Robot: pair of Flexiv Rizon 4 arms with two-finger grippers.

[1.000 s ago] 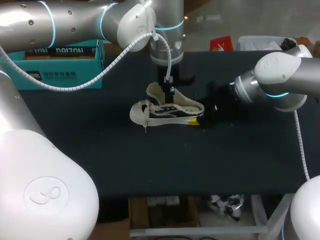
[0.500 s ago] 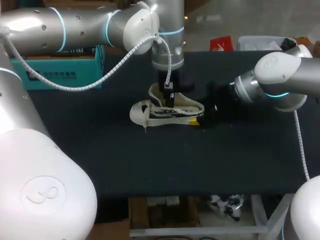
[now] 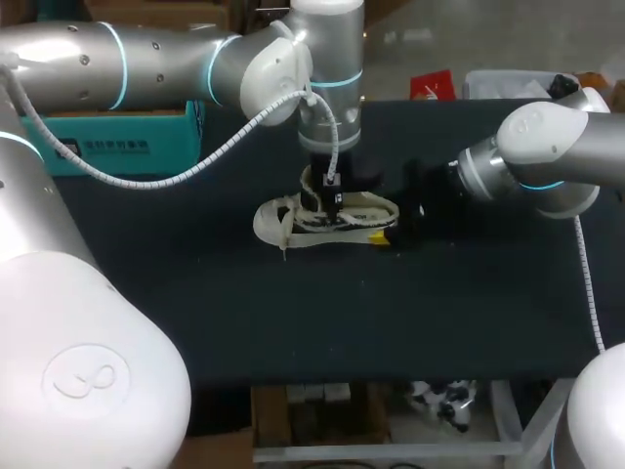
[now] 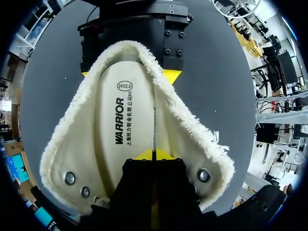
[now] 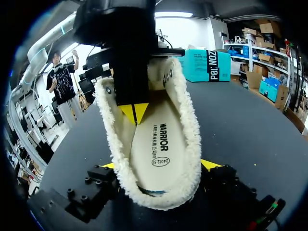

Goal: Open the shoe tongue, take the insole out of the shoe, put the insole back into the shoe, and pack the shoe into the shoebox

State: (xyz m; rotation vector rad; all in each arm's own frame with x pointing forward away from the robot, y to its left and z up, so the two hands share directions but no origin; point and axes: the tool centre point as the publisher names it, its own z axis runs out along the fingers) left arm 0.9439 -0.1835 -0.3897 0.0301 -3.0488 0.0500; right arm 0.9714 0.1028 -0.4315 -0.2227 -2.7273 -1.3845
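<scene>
A cream shoe (image 3: 293, 221) with fleece lining (image 4: 192, 130) lies on the black table, toe toward my left. Its printed insole (image 4: 122, 120) sits tilted inside the opening, and my left gripper (image 4: 153, 155) comes straight down into the shoe, shut on the insole's edge. From the head view that gripper (image 3: 334, 207) hangs over the middle of the shoe. My right gripper (image 5: 159, 166) stands wide around the heel, one yellow fingertip (image 5: 211, 164) against each side, holding the shoe (image 5: 159, 144). The same gripper (image 3: 386, 233) shows at the heel end.
A teal shoebox (image 3: 117, 137) stands at the table's back left, behind my left arm. The dark tabletop (image 3: 342, 313) runs bare in front of the shoe to the near edge.
My left gripper has come down with the insole from above the shoe into its opening. The right arm and the shoe have stayed put.
</scene>
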